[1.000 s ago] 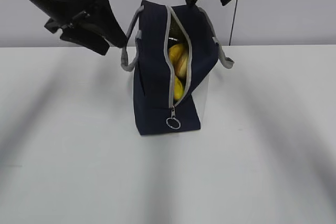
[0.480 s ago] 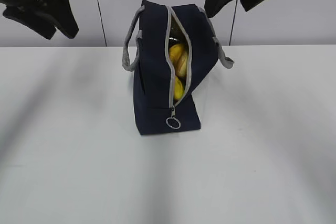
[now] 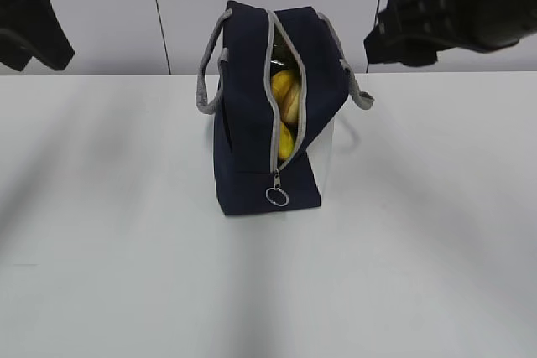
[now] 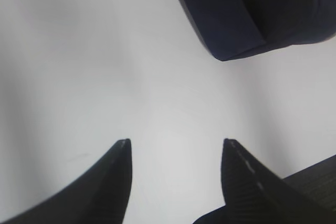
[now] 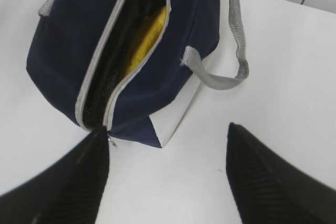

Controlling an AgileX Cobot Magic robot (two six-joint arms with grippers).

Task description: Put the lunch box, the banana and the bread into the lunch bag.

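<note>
Lunch bag stands at centre frame of the exterior view on the white table, zipper unzipped, ring pull hanging at the lower front. Banana shows yellow through the slit; paler rounded piece just below it is probably the bread. Lunch box not visible, presumably deeper inside.

Left gripper: fingers spread, nothing between them, bare table beneath, bag corner at upper right of its view. Right gripper: fingers wide apart, empty, above the bag's zipper end.

Risks, judged: the bag leans and looks top-heavy; a snag on a grey strap handle could tip it. With the zipper undone, the banana sits high and could slide out.
</note>
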